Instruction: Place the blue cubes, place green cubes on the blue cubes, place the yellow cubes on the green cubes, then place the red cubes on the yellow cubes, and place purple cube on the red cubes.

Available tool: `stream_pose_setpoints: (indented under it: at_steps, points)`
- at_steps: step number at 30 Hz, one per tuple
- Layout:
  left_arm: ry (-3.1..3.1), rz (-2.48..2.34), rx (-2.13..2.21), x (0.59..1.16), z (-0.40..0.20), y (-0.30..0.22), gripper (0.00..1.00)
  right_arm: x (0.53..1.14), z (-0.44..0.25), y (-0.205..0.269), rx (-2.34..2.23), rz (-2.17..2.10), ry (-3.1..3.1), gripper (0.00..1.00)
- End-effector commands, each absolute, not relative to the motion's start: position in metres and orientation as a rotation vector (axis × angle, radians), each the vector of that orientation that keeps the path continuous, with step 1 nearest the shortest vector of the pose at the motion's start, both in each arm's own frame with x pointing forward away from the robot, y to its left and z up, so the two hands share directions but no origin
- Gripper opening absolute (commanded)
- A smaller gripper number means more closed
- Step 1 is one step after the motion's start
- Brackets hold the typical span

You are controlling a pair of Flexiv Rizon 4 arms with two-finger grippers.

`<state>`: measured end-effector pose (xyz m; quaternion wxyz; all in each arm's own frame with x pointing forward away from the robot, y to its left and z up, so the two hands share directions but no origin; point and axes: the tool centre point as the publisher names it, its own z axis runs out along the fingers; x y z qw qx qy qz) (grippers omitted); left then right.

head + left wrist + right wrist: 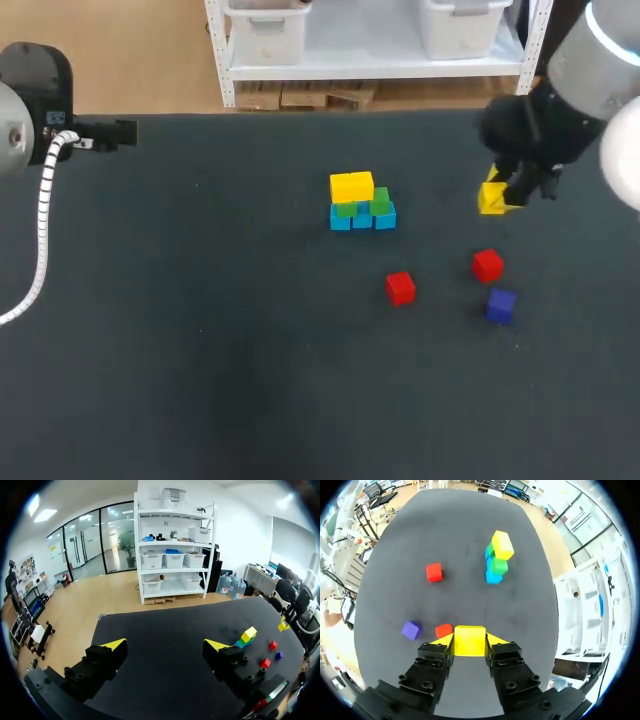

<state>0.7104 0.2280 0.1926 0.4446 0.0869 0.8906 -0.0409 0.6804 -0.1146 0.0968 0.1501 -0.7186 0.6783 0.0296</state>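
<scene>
A small stack stands mid-table: blue cubes (362,217) at the bottom, green cubes (380,200) on them, two yellow cubes (351,186) on top. My right gripper (500,196) is shut on a third yellow cube (469,640), held just above the table at the right. Two red cubes (400,287) (487,264) and a purple cube (501,304) lie nearer the front right. In the right wrist view the stack (497,557) is ahead of the fingers. My left gripper (162,649) hangs open over the far left, holding nothing.
The black table (200,330) spreads wide to the left and front of the stack. The left arm's white cable (42,220) hangs over the far left edge.
</scene>
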Motion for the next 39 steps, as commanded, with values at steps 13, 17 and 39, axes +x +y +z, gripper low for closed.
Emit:
stream_pose_setpoints:
  at_steps: [13, 17, 39]
  points:
    - [2.206, -0.103, 0.215, 0.710, 0.192, 0.228, 1.00, 0.730, 0.094, -0.035, -2.172, 0.138, 1.933, 0.00]
    - [2.206, -0.103, 0.215, 0.710, 0.192, 0.228, 1.00, 0.731, 0.092, -0.023, -2.186, 0.120, 1.932, 0.00]
    - [2.206, -0.103, 0.215, 0.710, 0.192, 0.228, 1.00, 0.751, 0.068, 0.007, -2.178, 0.168, 2.008, 0.00]
